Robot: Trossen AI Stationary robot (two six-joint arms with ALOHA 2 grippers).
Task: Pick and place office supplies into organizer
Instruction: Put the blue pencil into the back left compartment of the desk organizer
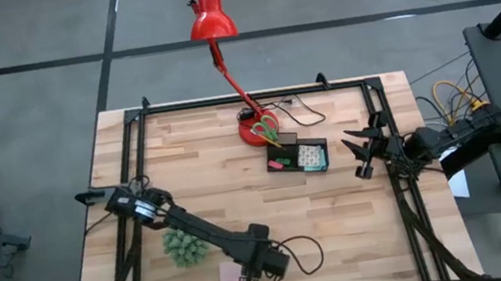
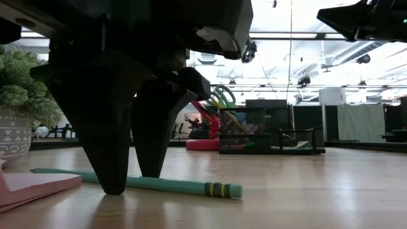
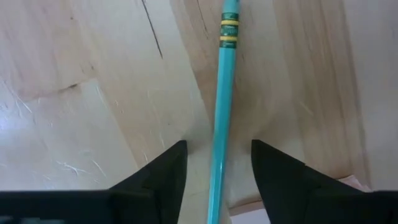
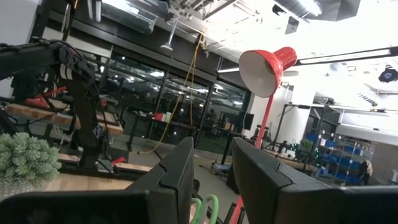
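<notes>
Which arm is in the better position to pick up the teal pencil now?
The left. Its open gripper straddles the thin teal pencil with the yellow-green band, fingertips at the wooden table. The right gripper waits raised beyond the black compartment organizer.

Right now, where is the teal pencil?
The teal pencil lies flat on the table's near edge, between the open fingers of the left gripper, beside the pink sticky-note pad and near the potted green succulent.
</notes>
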